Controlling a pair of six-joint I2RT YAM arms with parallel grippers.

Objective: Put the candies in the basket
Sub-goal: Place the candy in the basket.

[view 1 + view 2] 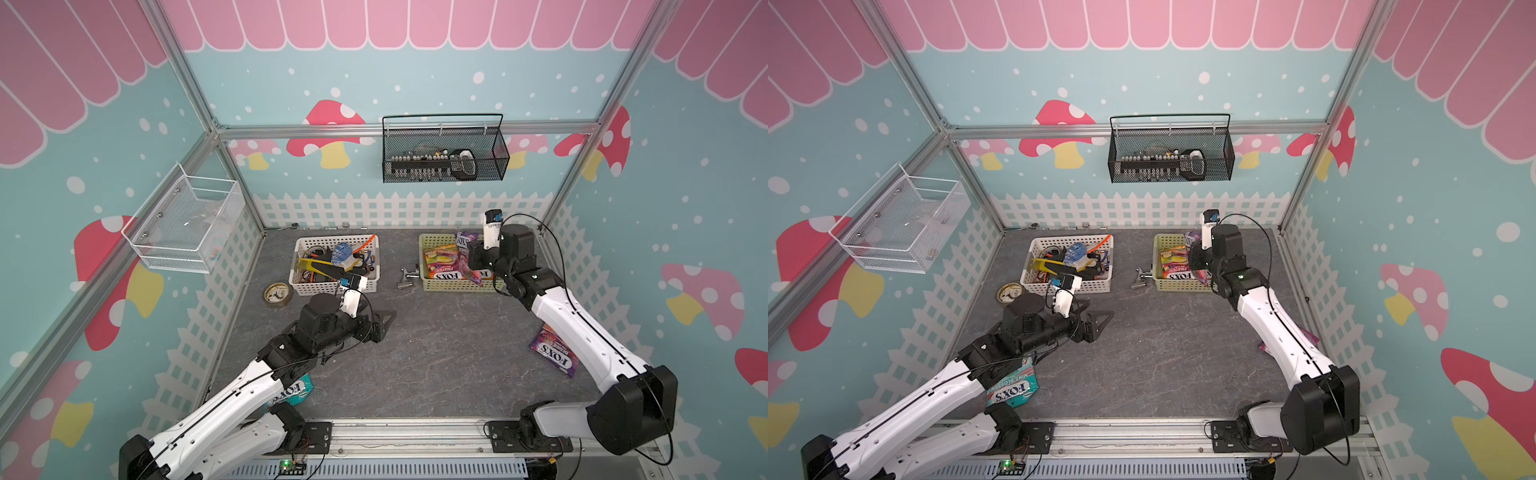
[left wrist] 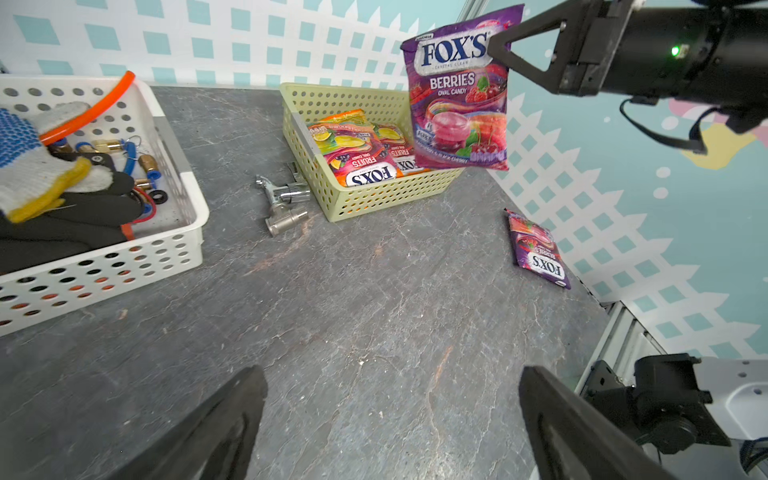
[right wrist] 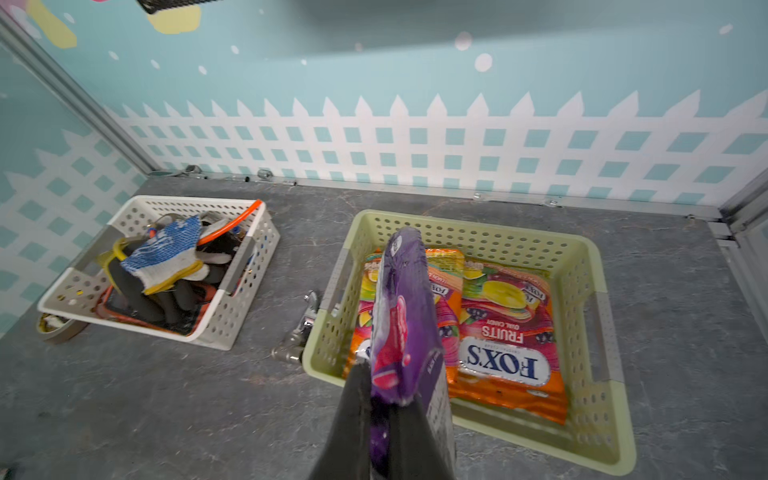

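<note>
My right hand (image 2: 494, 48) pinches the purple berry bag (image 2: 457, 95) by its top edge above the yellow-green basket (image 2: 374, 199), my left hand (image 2: 392, 399) spread empty, so next I should lower and release.

Even, bright light, soft shadows; top views slightly soft, wrist views bent at edges

Five candy bags (image 2: 457, 95) — two plastic baskets (image 2: 374, 199)

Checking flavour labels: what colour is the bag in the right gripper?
Purple, the FOX'S Berries bag in the right gripper; clearest in the left wrist view.
</note>
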